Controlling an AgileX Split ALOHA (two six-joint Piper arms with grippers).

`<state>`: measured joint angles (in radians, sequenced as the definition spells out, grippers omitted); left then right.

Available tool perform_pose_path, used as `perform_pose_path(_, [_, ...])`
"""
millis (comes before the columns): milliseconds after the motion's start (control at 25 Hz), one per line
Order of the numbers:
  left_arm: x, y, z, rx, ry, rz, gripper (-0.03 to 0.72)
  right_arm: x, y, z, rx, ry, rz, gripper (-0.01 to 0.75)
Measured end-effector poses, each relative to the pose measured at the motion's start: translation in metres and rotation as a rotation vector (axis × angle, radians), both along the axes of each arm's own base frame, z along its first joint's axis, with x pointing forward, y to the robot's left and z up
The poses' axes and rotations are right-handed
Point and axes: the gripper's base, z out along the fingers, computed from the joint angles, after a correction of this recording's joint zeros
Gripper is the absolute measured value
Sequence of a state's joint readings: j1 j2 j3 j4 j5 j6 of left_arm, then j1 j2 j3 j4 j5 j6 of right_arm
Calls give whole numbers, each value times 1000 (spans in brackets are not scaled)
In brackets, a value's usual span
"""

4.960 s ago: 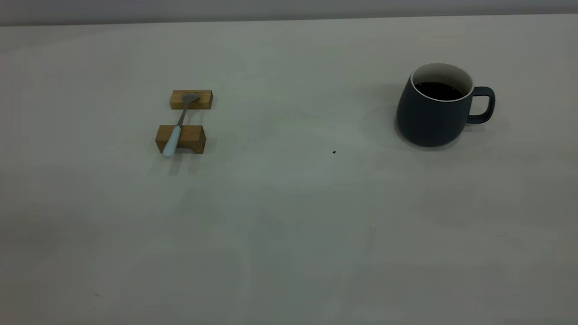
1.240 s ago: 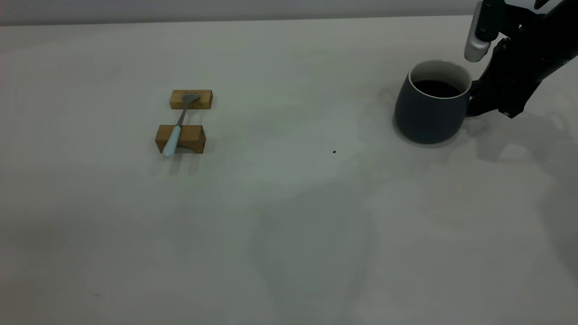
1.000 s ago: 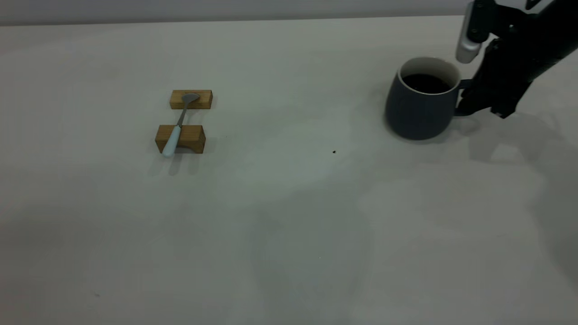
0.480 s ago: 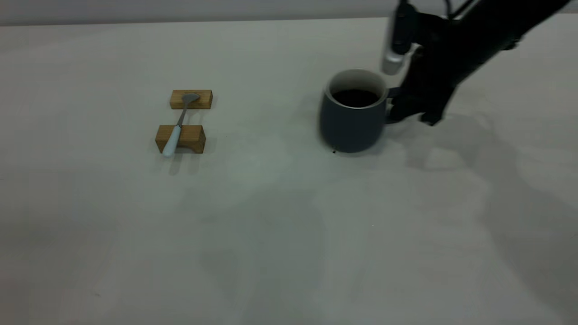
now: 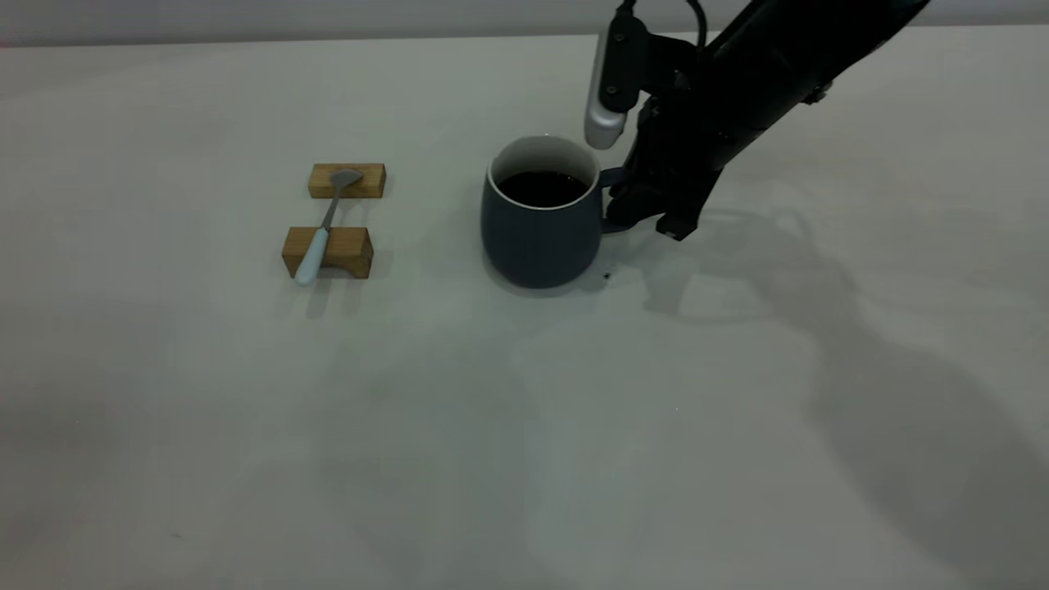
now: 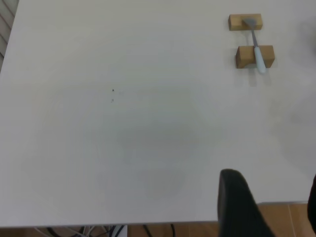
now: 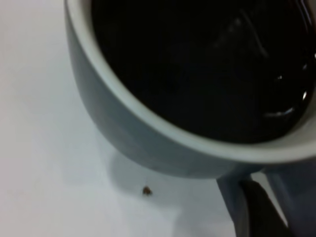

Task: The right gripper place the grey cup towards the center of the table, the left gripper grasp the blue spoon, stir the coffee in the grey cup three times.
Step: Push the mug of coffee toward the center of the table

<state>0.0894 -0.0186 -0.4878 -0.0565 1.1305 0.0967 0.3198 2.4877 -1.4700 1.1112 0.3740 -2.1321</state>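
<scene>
The grey cup stands on the table near its middle, with dark coffee inside. My right gripper is at the cup's right side, shut on the loop handle. In the right wrist view the cup's rim and coffee fill the frame, with one black finger through the handle. The blue spoon lies across two wooden blocks, left of the cup. My left gripper hangs open over the table's near edge, far from the spoon.
Two tan wooden blocks carry the spoon. A small dark speck lies on the table just beside the cup's base. The table edge and brown floor show below the left gripper.
The right gripper came in from the right, took the cup by its handle and moved it left, from the table's right side to near the middle. The spoon has not moved.
</scene>
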Motion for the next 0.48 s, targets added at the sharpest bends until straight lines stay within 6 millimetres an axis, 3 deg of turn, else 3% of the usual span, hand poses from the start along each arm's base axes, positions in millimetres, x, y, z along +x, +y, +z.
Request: perform_pose_path(480, [0, 0, 0, 0, 0, 0, 423, 3, 4, -1, 21, -4, -52, 178])
